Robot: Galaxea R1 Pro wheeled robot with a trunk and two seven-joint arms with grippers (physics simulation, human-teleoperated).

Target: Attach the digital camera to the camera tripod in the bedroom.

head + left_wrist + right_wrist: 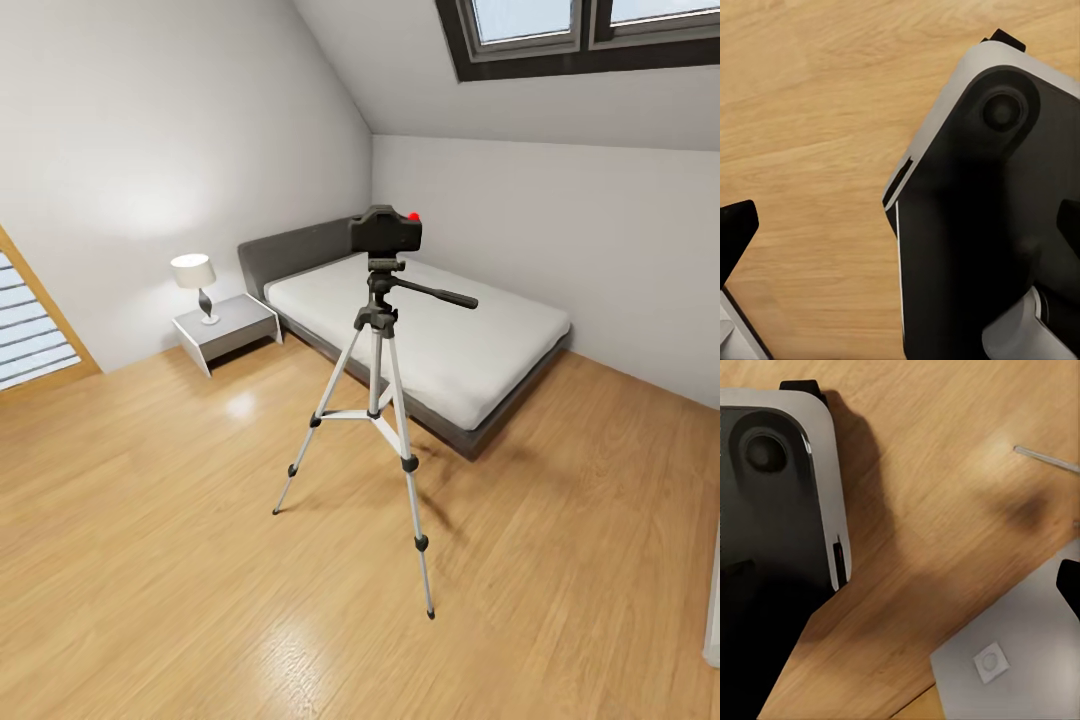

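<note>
The bedroom has white walls, a sloped ceiling with a dark-framed skylight, and a light wood floor. A low grey bed with a white mattress stands in the far corner, its headboard against the left wall. Beside the headboard there is a small white nightstand, and on it a table lamp with a white shade.

The camera tripod stands upright on the floor in front of the bed, near its long edge, with its three silver legs spread and its black handle pointing toward the right. The digital camera sits on top of the tripod head, touching it, and the red dot is on its top.

In both wrist views I see the robot base, dark with a light rim, above the wood floor. A dark fingertip shows at the frame edge in the left wrist view, and another in the right wrist view. How far each pincer is open, I cannot tell; nothing is seen between the fingers.
</note>
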